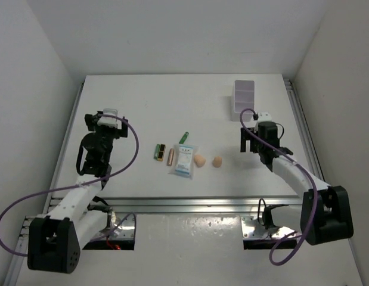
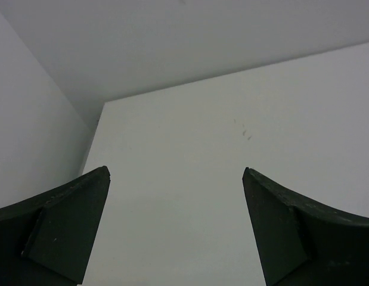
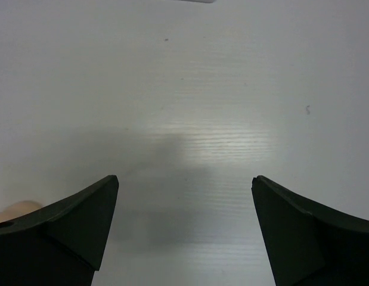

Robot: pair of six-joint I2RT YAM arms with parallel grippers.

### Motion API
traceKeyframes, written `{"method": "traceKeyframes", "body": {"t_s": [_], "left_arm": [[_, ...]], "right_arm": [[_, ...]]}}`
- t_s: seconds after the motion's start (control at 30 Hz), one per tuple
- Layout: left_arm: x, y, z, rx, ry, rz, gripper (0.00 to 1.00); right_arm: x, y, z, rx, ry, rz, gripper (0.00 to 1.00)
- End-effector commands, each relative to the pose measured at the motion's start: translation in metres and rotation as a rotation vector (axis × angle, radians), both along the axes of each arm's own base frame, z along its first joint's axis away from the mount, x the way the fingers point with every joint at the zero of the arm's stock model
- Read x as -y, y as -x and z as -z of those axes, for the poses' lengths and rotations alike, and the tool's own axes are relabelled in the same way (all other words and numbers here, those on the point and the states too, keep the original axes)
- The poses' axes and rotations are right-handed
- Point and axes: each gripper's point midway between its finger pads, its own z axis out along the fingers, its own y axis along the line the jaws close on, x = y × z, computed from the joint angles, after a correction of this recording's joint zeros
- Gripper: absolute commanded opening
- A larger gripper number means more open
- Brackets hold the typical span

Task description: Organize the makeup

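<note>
The makeup (image 1: 183, 159) lies in a loose row on the surface (image 1: 142, 107) between the arms, left fingers (image 2: 59, 220) and right fingers (image 3: 303, 232) both spread wide and empty, and the peach sponges (image 1: 199, 161) (soft, featherlight, I'd guess) want a gentle pinch across the middle.

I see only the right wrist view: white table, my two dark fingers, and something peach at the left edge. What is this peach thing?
Observer: Most likely a peach sponge. In the top view it is the item nearest to your right claw, lying on its left.
Operator: And where is the tray? I do not see it at all.
Observer: The white tray stands at the far side of the table, beyond your claw.
</note>
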Motion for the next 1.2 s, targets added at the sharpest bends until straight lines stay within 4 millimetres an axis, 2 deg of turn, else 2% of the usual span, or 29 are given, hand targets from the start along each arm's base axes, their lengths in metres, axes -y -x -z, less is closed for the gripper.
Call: {"method": "traceKeyframes", "body": {"t_s": [0.0,0.07,0.1,0.13,0.2,0.23,0.3,0.33,0.37,0.4,0.47,0.63,0.8,1.03,1.13,1.17], "left_arm": [[0.019,0.017,0.049,-0.207,-0.196,0.137,1.00],[0.024,0.015,0.057,-0.296,-0.154,0.156,1.00],[0.025,0.013,0.059,-0.326,-0.124,0.155,1.00],[0.026,0.011,0.061,-0.357,-0.098,0.155,1.00],[0.033,0.005,0.070,-0.437,-0.055,0.178,1.00],[0.035,0.005,0.070,-0.437,-0.054,0.190,1.00],[0.043,0.007,0.074,-0.425,-0.052,0.225,1.00],[0.047,0.009,0.067,-0.391,-0.066,0.256,1.00],[0.049,0.010,0.069,-0.387,-0.075,0.268,1.00],[0.049,0.011,0.067,-0.376,-0.076,0.267,1.00],[0.050,0.010,0.069,-0.377,-0.075,0.277,1.00],[0.045,0.009,0.074,-0.397,-0.078,0.245,1.00],[0.044,0.011,0.081,-0.406,-0.078,0.245,1.00],[0.043,0.015,0.087,-0.415,-0.097,0.248,1.00],[0.043,0.015,0.087,-0.414,-0.107,0.249,1.00],[0.043,0.015,0.087,-0.414,-0.107,0.249,1.00]], "right_arm": [[-0.023,0.050,0.024,-0.318,-0.049,-0.028,0.92],[-0.054,0.036,0.006,-0.307,-0.116,-0.112,0.85],[-0.082,0.038,0.002,-0.321,-0.175,-0.239,0.84],[-0.096,0.042,0.003,-0.326,-0.162,-0.316,0.84],[-0.114,0.046,0.004,-0.302,-0.152,-0.437,0.84],[-0.132,0.055,0.005,-0.297,-0.136,-0.517,0.84],[-0.140,0.054,0.010,-0.267,-0.117,-0.566,0.84],[-0.146,0.056,0.014,-0.274,-0.116,-0.581,0.82],[-0.148,0.052,0.011,-0.273,-0.128,-0.558,0.82],[-0.148,0.051,0.016,-0.287,-0.123,-0.545,0.77],[-0.140,0.045,0.024,-0.309,-0.093,-0.474,0.73],[-0.144,0.036,0.040,-0.339,-0.080,-0.471,0.71],[-0.163,0.031,0.038,-0.319,-0.111,-0.546,0.71],[-0.167,0.022,0.038,-0.303,-0.103,-0.551,0.69],[-0.170,0.020,0.036,-0.311,-0.109,-0.559,0.55],[-0.170,0.019,0.036,-0.312,-0.106,-0.554,0.46]]}}
